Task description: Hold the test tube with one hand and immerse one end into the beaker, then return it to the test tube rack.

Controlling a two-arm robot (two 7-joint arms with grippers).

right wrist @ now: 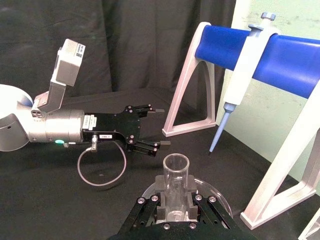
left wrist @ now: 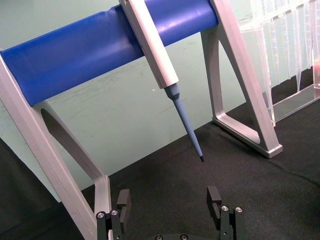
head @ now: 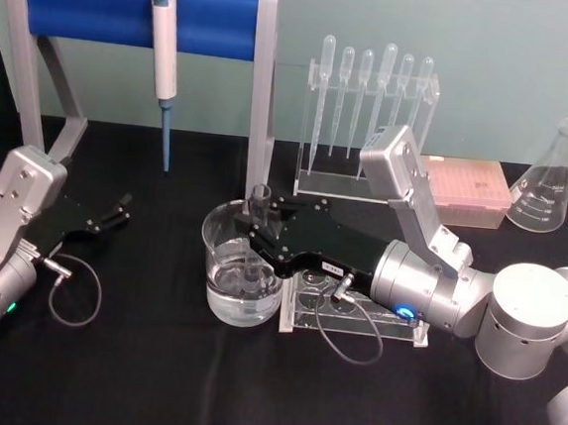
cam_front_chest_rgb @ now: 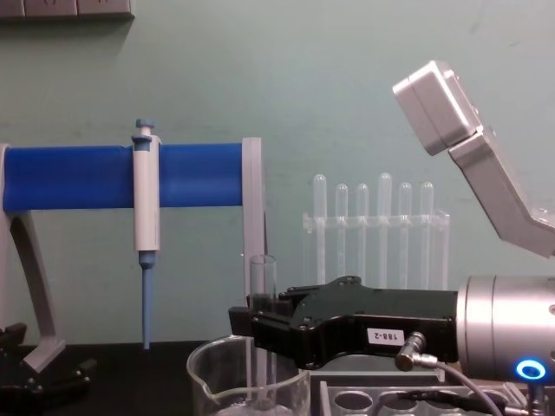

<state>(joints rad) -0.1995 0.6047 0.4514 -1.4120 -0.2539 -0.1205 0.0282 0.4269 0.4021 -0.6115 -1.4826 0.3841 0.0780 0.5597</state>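
Reaching in from the near right, the right gripper [head: 264,233] is clamped on the test tube [head: 260,201], holding it upright inside the beaker [head: 212,266]. The tube's lower end seems dipped in clear liquid, and its open rim stands above the fingers. Directly under that arm's wrist sits the clear test tube rack [head: 301,304], just beside the beaker. Judged risks: a sideways pull before the tube clears the rim could tip the beaker and spill it; pressing lower could knock glass on the beaker floor; wet glass may slip in the grip; a poorly aimed return could jam the tube against the rack's top plate. At the near left, the left gripper [head: 122,210] rests idle, fingers spread and holding nothing. Everything stands on a black cloth-covered table [head: 150,380]. Farther back are a blue-barred stand [head: 103,8] hanging a pipettor [head: 164,43], a rack of plastic pipettes [head: 387,82], a pink box [head: 465,189] and a conical flask [head: 550,186], against a plain teal wall [head: 479,31].
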